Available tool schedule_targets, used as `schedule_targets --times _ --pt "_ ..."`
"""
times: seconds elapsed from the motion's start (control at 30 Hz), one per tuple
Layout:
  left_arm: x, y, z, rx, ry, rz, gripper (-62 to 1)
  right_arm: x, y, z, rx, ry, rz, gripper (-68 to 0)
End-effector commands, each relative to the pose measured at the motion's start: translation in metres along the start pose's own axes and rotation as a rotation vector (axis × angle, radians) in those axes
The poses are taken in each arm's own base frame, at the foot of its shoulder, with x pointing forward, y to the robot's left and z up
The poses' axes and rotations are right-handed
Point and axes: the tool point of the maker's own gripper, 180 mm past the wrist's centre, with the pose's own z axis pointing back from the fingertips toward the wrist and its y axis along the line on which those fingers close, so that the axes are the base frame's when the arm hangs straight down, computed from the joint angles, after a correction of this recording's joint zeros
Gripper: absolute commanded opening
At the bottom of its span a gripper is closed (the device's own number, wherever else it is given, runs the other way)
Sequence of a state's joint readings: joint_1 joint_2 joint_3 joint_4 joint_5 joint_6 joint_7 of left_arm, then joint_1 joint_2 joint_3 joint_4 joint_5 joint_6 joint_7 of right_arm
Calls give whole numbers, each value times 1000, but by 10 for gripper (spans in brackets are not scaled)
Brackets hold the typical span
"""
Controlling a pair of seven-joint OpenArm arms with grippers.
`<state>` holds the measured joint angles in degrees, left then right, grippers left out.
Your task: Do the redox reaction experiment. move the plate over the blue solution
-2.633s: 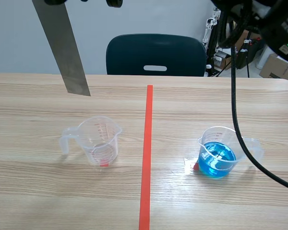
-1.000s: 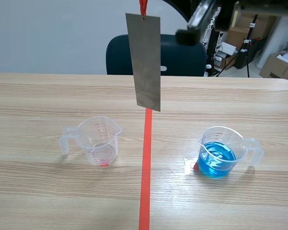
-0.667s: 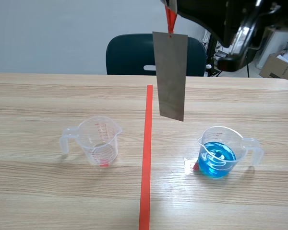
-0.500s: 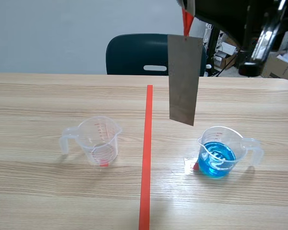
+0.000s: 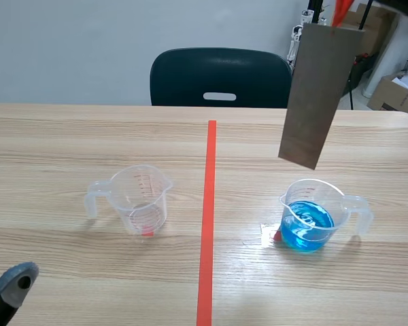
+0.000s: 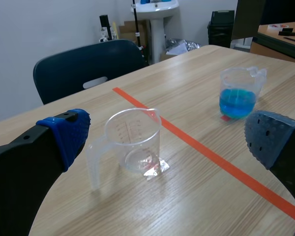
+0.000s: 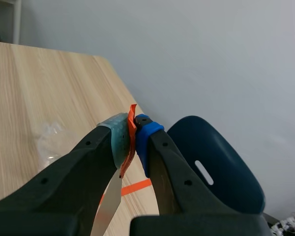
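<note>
Right gripper point(image 7: 133, 133) is clamping its pads on a red tab point(image 7: 131, 129); the plate point(image 5: 313, 95) is hanging from that tab in the air. In the scene view the plate is tilting a bit, with its lower end above the blue beaker point(image 5: 309, 216), toward its far side, and not touching the rim or the liquid. In the right wrist view only the plate's top strip is showing under the fingers.

Left gripper point(image 6: 169, 136) is sitting low at the near left, fingers wide apart and gripping nothing. The empty beaker point(image 6: 133, 145) is standing ahead of it, between the two pads, not touching them.

Both beakers are standing upright on the table point(image 5: 68, 136), the empty one left of the tape line point(image 5: 207, 217), the blue one right of it, well apart. The blue beaker's handle is pointing right, the empty one's left. A dark chair point(image 5: 220, 77) is standing behind the table's far edge.
</note>
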<state>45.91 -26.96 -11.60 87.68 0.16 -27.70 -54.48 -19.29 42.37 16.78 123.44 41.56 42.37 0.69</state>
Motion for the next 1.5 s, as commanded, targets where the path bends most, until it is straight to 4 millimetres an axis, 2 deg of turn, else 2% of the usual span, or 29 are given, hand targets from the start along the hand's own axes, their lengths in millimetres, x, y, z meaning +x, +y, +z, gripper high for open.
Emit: schedule_targets --times 0.0,0.2,0.33,0.47,0.83,1.07,1.1,1.17,1.23,1.37,1.47 --pt "8 -1 -5 2 -45 13 14 9 1 1 8 -33 7 -673" --pt "12 -8 -22 -45 -97 37 14 2 -10 8 -30 -28 -8 -674" --pt "5 -14 -38 -91 -69 57 14 -7 -19 12 -46 -21 -46 -674" --pt "-3 -20 -54 -128 -41 57 14 -6 -26 16 -30 -43 -64 -674" --pt "-2 -33 -99 -180 -72 52 14 -4 -9 14 127 -75 -115 -673" --pt "2 -46 -120 -208 -97 73 14 -3 -17 18 135 -91 -114 -673" --pt "2 -48 -123 -212 -98 74 -41 -4 -19 18 136 -90 -113 -673" --pt "2 -52 -129 -220 -95 77 -227 -5 -22 20 135 -88 -110 -673" --pt "1 -56 -135 -230 -85 77 -365 -6 -26 21 131 -88 -110 -673" --pt "-2 -63 -147 -239 -63 81 -520 -11 -36 26 102 -92 -120 -673" --pt "1 -65 -152 -233 -79 92 -556 -19 -39 30 87 -74 -131 -673"
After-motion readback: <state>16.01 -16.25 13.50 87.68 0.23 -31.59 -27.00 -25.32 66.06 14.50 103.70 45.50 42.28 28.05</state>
